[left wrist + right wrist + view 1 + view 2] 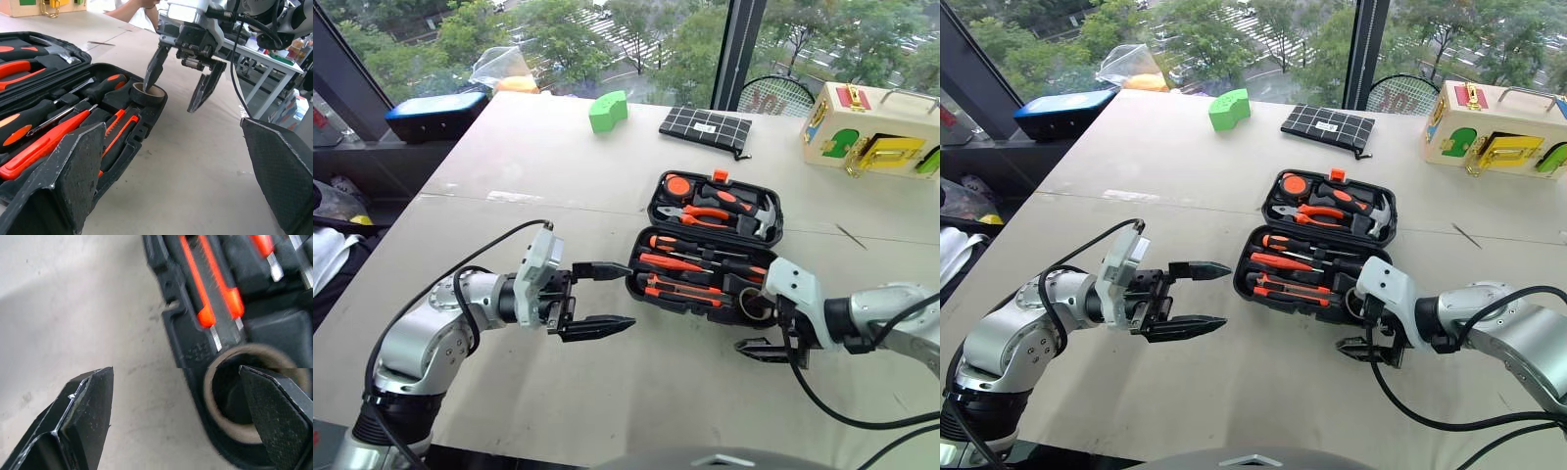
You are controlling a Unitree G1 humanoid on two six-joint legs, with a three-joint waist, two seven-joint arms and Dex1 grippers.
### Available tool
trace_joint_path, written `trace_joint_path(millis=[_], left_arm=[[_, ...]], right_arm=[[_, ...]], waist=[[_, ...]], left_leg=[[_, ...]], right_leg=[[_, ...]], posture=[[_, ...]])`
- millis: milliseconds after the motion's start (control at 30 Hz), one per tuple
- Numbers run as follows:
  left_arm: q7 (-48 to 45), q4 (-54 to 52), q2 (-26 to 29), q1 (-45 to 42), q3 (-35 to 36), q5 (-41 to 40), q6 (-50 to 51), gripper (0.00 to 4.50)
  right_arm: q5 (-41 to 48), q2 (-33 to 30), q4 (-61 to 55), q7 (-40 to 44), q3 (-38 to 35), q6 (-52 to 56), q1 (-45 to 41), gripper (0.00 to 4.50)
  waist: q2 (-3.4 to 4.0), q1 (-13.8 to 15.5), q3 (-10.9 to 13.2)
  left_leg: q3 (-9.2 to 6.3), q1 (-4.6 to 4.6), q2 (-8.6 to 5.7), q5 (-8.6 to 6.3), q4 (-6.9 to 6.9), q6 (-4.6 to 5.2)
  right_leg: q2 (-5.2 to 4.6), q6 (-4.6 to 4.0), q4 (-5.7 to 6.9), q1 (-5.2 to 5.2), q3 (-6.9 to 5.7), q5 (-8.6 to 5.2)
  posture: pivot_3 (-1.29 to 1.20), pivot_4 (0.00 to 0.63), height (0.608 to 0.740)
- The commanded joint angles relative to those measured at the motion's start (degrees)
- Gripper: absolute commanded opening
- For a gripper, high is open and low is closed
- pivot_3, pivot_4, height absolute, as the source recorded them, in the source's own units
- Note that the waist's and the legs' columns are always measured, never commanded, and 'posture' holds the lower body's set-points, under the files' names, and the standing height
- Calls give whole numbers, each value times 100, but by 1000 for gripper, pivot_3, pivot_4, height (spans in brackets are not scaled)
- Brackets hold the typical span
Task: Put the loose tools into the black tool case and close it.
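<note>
The black tool case [646, 277] lies open on the table, its lid [773, 211] laid back with a hammer, pliers and a round tape measure clipped in. Three screwdrivers [690, 245], a utility knife [680, 292] and a small tape roll [756, 305] sit in the base slots. My right gripper [168, 100] is open at the near right corner. One of its fingers [279, 411] reaches into the tape roll [210, 382] and the other hangs outside the case wall. My left gripper [628, 294] is open, level with the case's left end and pointing at it.
A green block [607, 111], a black checked pouch [707, 127] and a wooden latch box [876, 132] stand at the far side. A blue-topped box [435, 113] sits at the far left edge. A person [137, 10] is beyond the table.
</note>
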Motion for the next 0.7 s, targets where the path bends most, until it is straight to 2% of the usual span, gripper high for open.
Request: trace_joint_path(millis=[33,333,700], left_arm=[[33,-160,-20,-47,40,-30,-62,4500],[98,-182,-31,-84,4,-36,-40,4500],[606,-19,-236,-347,166,-365,408,4500]], right_arm=[[-419,-287,78,-101,113,-126,84,4144],[-529,-488,7,-63,-167,-160,177,4144],[251,59,-104,-105,-1202,10,282,4144]], waist=[[0,1,0],[-2,13,-1],[-3,6,1]], left_leg=[[0,0,0,0,0,0],[-1,0,0,0,0,0],[0,-3,-3,0,1,0]], right_leg=[[0,0,0,0,0,0],[-2,0,-1,0,-1,0],[-2,2,-1,0,-1,1]], posture=[[0,150,740],[0,150,740],[0,150,740]])
